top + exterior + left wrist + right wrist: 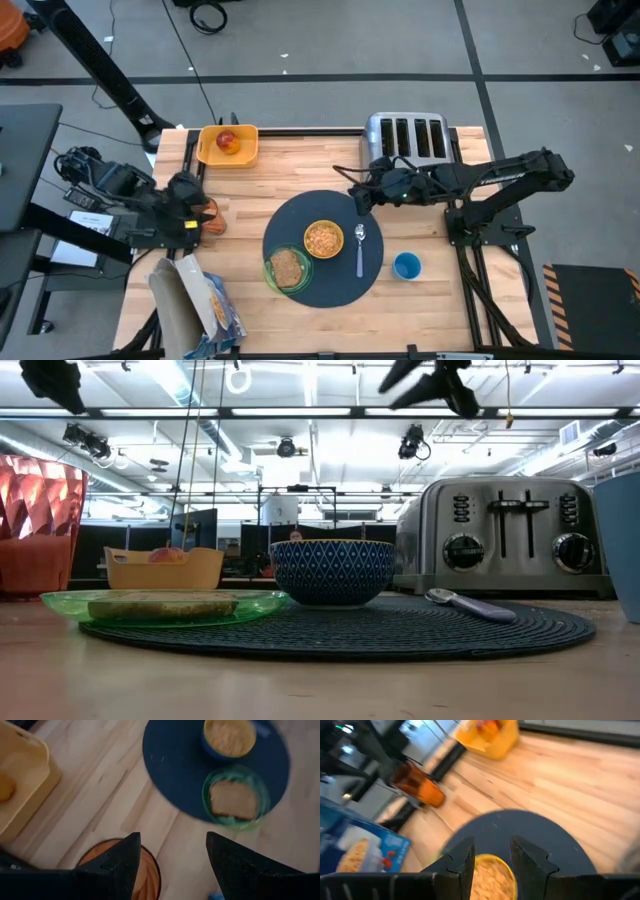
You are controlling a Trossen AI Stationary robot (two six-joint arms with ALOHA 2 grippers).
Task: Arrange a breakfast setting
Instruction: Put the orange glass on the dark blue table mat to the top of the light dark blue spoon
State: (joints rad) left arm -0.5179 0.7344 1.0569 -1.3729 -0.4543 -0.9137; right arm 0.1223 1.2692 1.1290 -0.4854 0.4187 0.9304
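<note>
The round dark mat lies at the table's middle near side. On it are the yellow cereal bowl, the green plate with toast and the spoon. The blue cup stands on the wood right of the mat. The red apple lies in the yellow tray. The orange tumbler stands upright at the left, as the low view shows. My left gripper is open above it, clear of it. My right gripper is open and empty above the mat's far edge, beyond the bowl.
A silver toaster stands at the far right. A cereal box lies at the near left corner. Bare wood shows between the tray and the mat and to the right of the blue cup.
</note>
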